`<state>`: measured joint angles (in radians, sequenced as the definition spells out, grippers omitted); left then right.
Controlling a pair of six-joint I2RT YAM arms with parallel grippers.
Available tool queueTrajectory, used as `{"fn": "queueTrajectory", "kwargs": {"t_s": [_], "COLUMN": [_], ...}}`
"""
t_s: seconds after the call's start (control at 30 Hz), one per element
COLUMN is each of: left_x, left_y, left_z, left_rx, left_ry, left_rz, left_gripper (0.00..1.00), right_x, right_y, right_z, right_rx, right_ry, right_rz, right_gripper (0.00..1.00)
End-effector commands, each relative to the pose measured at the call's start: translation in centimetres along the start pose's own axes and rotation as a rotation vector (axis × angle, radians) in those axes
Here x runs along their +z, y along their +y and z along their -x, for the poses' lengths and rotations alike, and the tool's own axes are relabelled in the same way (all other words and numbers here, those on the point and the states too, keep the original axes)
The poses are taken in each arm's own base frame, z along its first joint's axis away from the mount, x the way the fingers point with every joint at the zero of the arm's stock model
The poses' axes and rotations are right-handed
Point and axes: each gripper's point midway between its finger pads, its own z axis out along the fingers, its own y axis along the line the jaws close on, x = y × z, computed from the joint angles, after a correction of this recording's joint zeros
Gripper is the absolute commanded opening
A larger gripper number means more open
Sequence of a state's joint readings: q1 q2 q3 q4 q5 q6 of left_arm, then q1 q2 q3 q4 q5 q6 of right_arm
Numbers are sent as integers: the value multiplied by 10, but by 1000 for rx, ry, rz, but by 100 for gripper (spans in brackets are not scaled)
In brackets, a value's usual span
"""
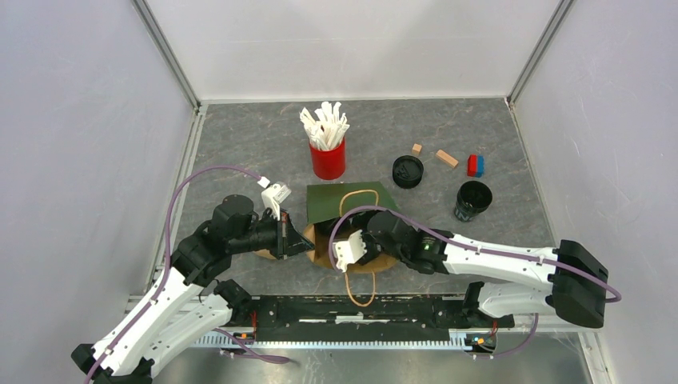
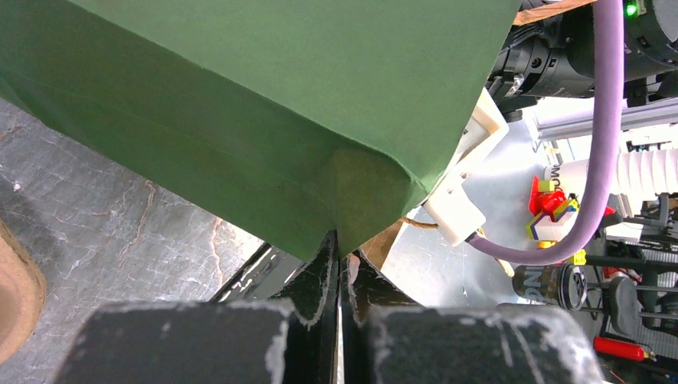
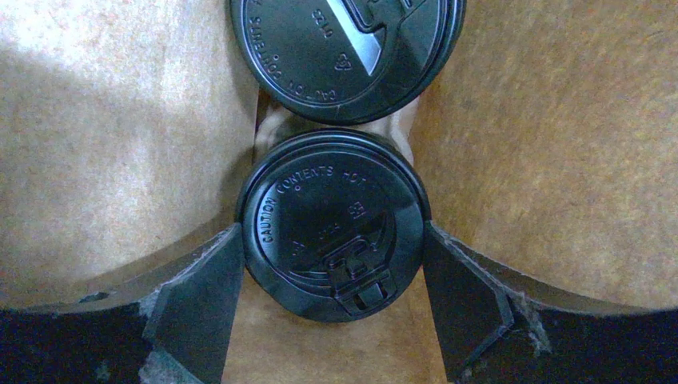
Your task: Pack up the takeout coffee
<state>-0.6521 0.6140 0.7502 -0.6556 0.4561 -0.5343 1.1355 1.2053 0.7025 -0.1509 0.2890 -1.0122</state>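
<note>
Our right pincer [image 3: 332, 236] clamps the takeout coffee [image 3: 320, 200] in its jaws inside the green bag [image 2: 240, 104], with another lidded cup [image 3: 344, 48] just ahead. Our left pincer [image 2: 340, 252], closed, pinches the bag's corner. We judge it best to seat the cup upright and release slowly.

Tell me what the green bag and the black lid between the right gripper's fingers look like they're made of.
The green bag is likely paper: matte green outside, with crisp fold creases, and its inside looks like plain brown kraft. The lid is likely moulded plastic: semi-glossy black, with raised embossed lettering and soft highlights.
</note>
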Motion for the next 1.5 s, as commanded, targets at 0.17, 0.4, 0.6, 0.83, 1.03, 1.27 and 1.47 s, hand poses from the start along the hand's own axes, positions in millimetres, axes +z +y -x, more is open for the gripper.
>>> {"fn": "queueTrajectory", "kwargs": {"t_s": [0.17, 0.4, 0.6, 0.83, 1.03, 1.27, 1.47], "left_x": [-2, -2, -2, -2, -2, -2, -2], "left_y": [-12, -12, -11, -11, -11, -11, -10], "left_z": [5, 4, 4, 3, 3, 3, 3], "left_rx": [-10, -12, -14, -14, -16, -17, -16], "left_ry": [-16, -14, -15, -13, -13, -14, -14], "left_rz": [-52, -50, -49, -47, -47, -47, -47], "left_gripper": [2, 2, 2, 2, 2, 2, 2], "right_x": [7, 11, 14, 17, 19, 18, 20], "right_y": [-2, -3, -4, -1, 1, 0, 3], "right_z": [-2, -4, -6, -11, -13, -6, -6], "right_rx": [-2, -10, -2, 2, 4, 13, 26], "right_ry": [1, 12, 17, 31, 35, 16, 15], "right_rz": [-17, -21, -29, -26, -17, 9, 21], "right_gripper": [81, 82, 82, 82, 83, 83, 83]}}
